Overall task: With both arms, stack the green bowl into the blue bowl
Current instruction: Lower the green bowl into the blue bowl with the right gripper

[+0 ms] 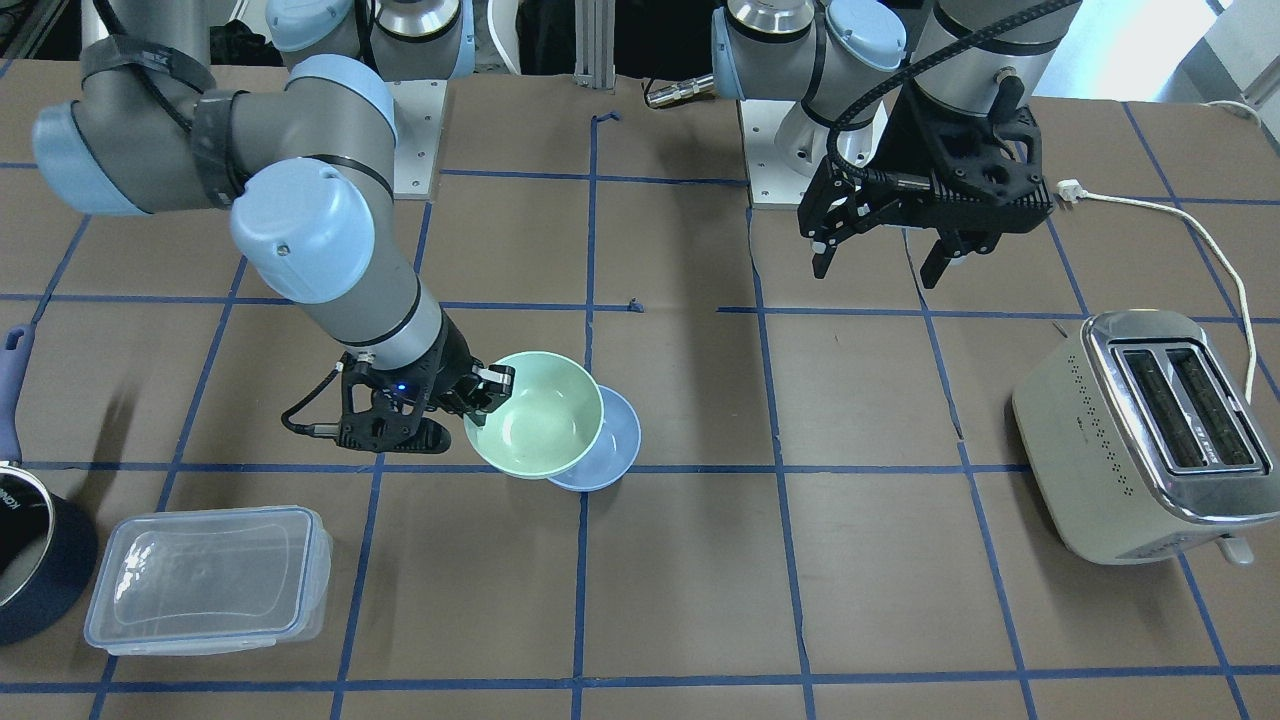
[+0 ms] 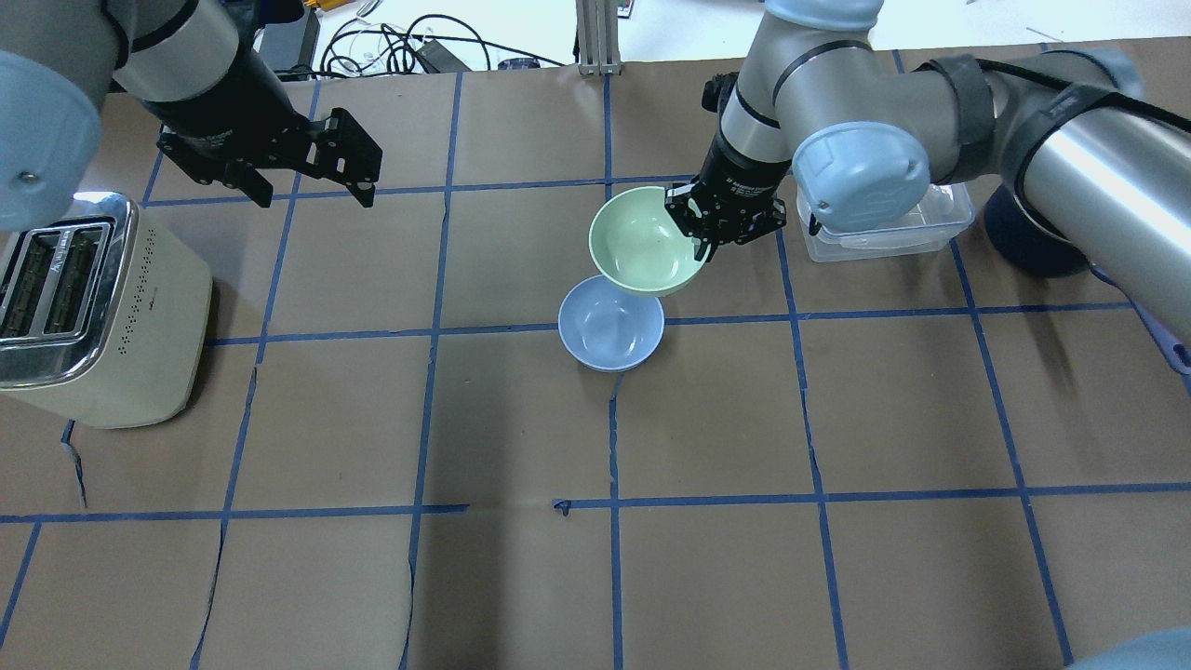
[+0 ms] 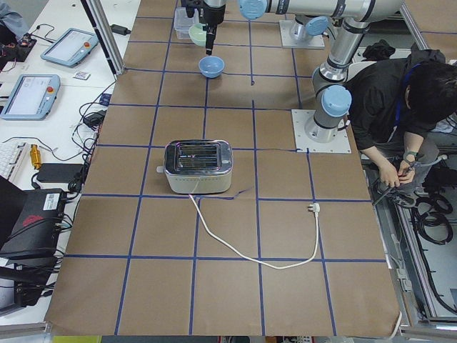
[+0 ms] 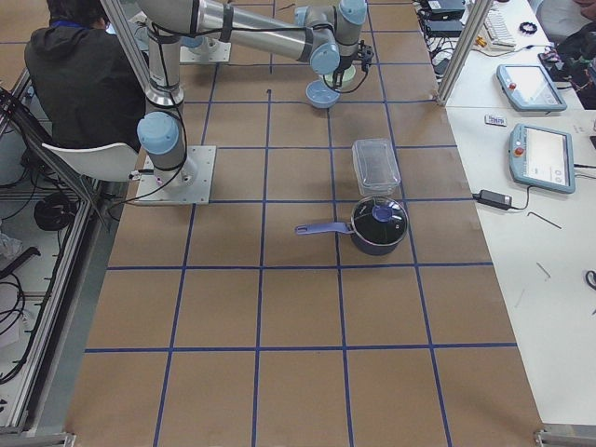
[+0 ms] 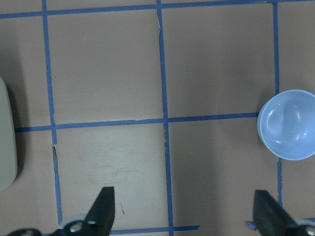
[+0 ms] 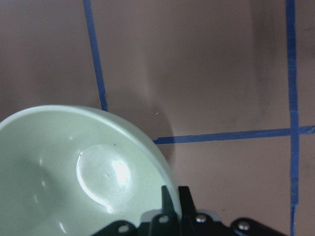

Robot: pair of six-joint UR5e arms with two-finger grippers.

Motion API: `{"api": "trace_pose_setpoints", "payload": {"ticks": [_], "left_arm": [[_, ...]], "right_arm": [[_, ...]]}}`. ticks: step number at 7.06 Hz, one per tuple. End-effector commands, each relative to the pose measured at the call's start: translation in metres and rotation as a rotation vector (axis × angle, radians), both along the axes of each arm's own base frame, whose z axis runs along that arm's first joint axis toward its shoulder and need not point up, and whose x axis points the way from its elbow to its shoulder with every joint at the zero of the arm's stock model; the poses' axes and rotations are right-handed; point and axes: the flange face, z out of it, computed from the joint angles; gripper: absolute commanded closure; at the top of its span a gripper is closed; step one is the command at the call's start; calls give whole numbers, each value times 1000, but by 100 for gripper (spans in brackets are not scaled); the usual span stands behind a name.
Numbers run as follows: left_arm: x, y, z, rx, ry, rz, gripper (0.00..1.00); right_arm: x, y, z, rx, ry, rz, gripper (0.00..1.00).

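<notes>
Green bowl (image 2: 644, 240) hangs off the table, rim pinched at its 3 o'clock edge in the overhead view by the right gripper (image 2: 690, 228), one finger inside the rim and one outside, clenched on it. In the right wrist view the bowl (image 6: 74, 177) fills the lower left, rim between the fingers (image 6: 170, 196). Blue bowl (image 2: 609, 326) sits upright on the table (image 2: 707, 558), at 7 o'clock of the green one. The green bowl covers the blue one's far rim from above, and in the front view it hides the blue bowl's (image 1: 615, 450) robot-right half. Can't tell if the two touch, and they are not centred. Left gripper (image 2: 314, 191) hovers at 10 o'clock of the bowls, well apart, jaws spread wide and holding nothing. Its wrist view shows both fingertips (image 5: 106, 206) low in frame, with the blue bowl (image 5: 288, 125) at the right edge. Toaster (image 2: 93, 307) stands at 9 o'clock of the blue bowl, far off, under the left arm's side, with its cord (image 1: 1200, 230) lying loose on the table. Clear container (image 2: 949, 219) lies at 3 o'clock of the green bowl, partly hidden behind the right arm (image 2: 856, 177). Navy pot (image 2: 1023, 242) sits just beyond it, also mostly behind that arm.
</notes>
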Motion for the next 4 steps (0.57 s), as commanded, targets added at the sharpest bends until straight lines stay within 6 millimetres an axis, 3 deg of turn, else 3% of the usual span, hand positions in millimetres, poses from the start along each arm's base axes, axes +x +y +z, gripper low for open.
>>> {"api": "trace_pose_setpoints", "payload": {"ticks": [1, 4], "left_arm": [[0, 0, 0, 1, 1, 1, 0], [0, 1, -2, 4, 4, 2, 0]], "right_arm": [[16, 10, -42, 13, -71, 15, 100], [15, 33, -81, -8, -111, 15, 100]]}}
